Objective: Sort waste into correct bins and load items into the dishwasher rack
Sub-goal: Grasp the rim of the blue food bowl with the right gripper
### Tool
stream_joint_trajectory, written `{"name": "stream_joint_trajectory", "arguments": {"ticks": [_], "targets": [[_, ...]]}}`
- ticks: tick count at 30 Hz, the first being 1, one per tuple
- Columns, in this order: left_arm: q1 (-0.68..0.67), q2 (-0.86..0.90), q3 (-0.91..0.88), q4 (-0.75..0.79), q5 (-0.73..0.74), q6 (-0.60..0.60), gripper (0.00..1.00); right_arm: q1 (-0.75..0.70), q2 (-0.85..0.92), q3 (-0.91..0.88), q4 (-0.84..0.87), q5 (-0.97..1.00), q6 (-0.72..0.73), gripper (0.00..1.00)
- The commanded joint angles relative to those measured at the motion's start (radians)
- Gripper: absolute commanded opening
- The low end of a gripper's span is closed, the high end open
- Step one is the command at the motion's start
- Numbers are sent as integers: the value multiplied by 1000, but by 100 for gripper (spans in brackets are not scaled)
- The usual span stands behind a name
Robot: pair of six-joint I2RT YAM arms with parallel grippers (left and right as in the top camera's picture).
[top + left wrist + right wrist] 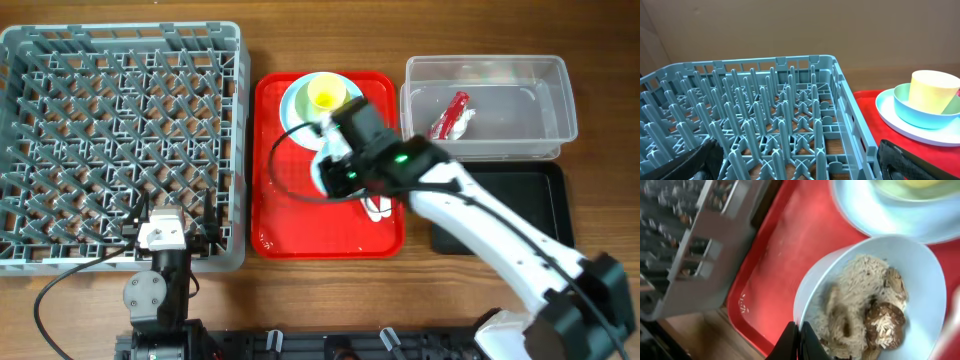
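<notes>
My right gripper (799,340) is shut on the near rim of the small white bowl (920,265), which holds rice-like food scraps (865,300) and is over the red tray. In the overhead view that gripper (338,172) covers most of the bowl (321,176). The yellow cup (325,95) stands in the pale blue-green bowl (910,112) on the light blue plate (293,108). White cutlery (378,208) lies under the arm. The red wrapper (450,112) and white paper (466,122) lie in the clear tub (545,105). My left gripper (800,155) is open and empty over the rack's (120,140) front right corner.
The flat red serving tray (290,225) lies between the rack and the bins. The black tray (520,200) lies in front of the clear tub, partly under my right arm. The left arm base (160,290) stands at the table's front edge.
</notes>
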Motion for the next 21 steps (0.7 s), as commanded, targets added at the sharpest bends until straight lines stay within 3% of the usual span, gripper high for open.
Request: {"name": "stream_joint_trajectory", "arguments": {"ticks": [1,9,21], "targets": [[-5,-6,-7,-1,-6,12,100,-60,-50,26,-39,-45,20,4],[-5,-6,-7,-1,-6,12,100,19,11,25,-79,193,23,4],[-5,-6,-7,-1,-6,12,100,238,277,22,24,316,-8,4]]}}
